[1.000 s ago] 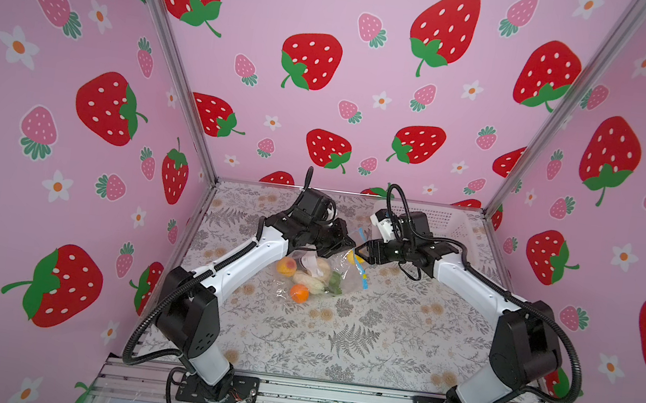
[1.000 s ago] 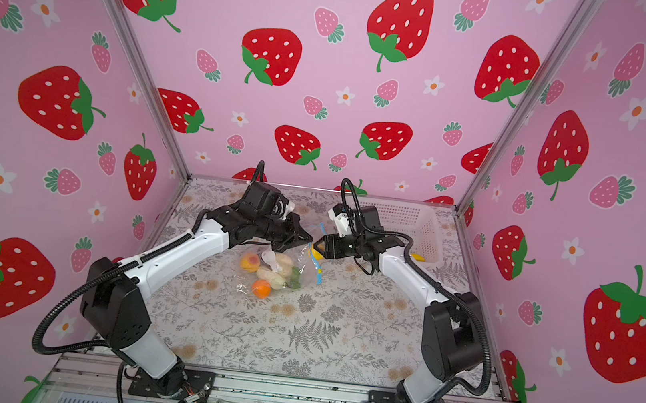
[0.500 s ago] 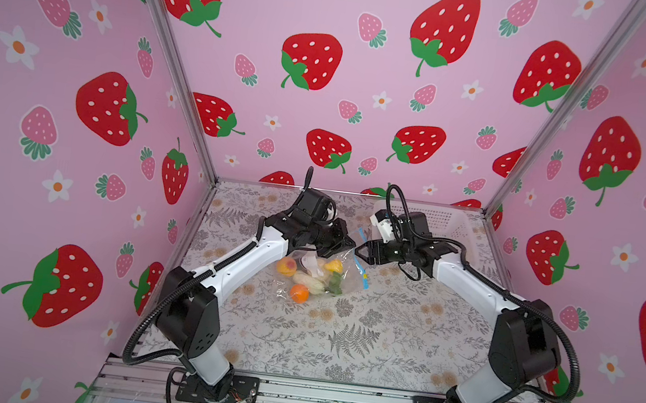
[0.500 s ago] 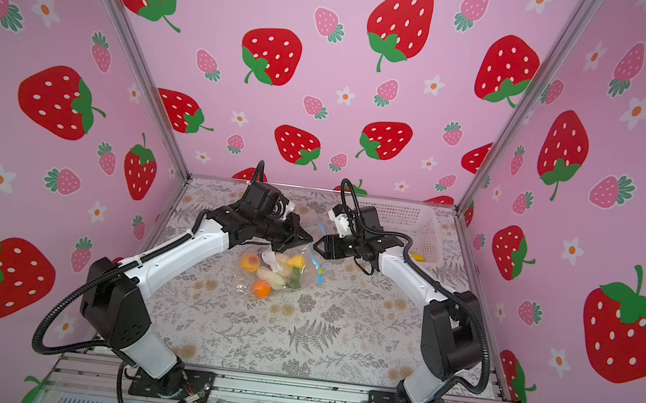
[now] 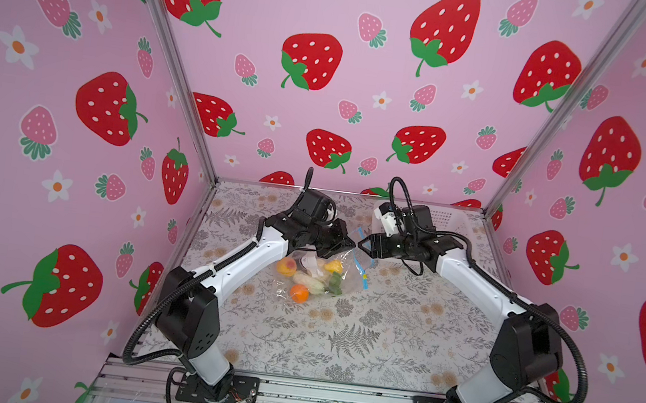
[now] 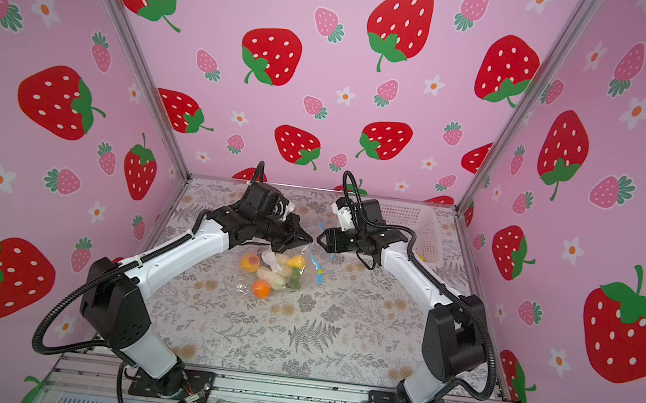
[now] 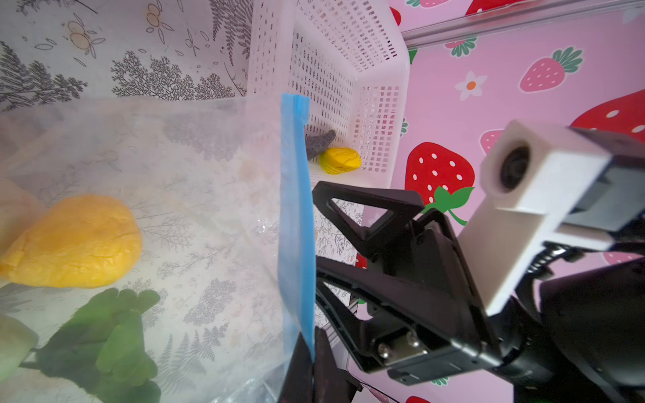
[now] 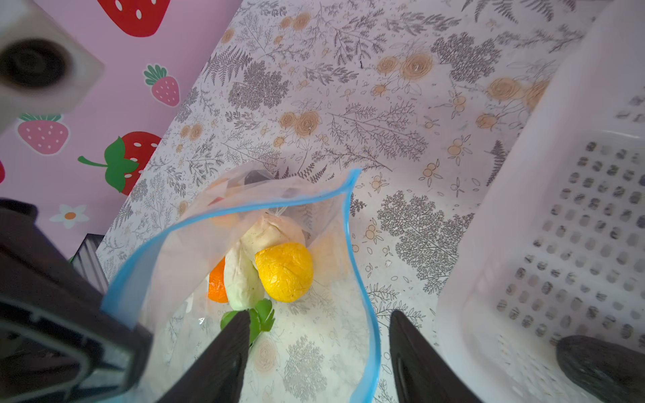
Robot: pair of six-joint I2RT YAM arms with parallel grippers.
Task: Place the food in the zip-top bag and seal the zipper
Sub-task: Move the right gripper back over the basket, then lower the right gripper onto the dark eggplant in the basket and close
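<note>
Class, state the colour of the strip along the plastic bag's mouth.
Light blue. The strip shows best in the left wrist view, edging the clear bag.

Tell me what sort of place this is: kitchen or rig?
Most likely a staged robot test booth, not a kitchen: printed strawberry walls box in a floral table, two arms are bolted to an aluminium rail at its front, and the food in the zip-top bag looks like toys.

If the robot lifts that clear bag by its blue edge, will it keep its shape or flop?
Probably flop: the bag is thin crinkled film, and its mouth bows where the left gripper pinches the blue strip. The lemon and radish inside would likely slide to the lowest corner. The open mouth might let some spill.
</note>
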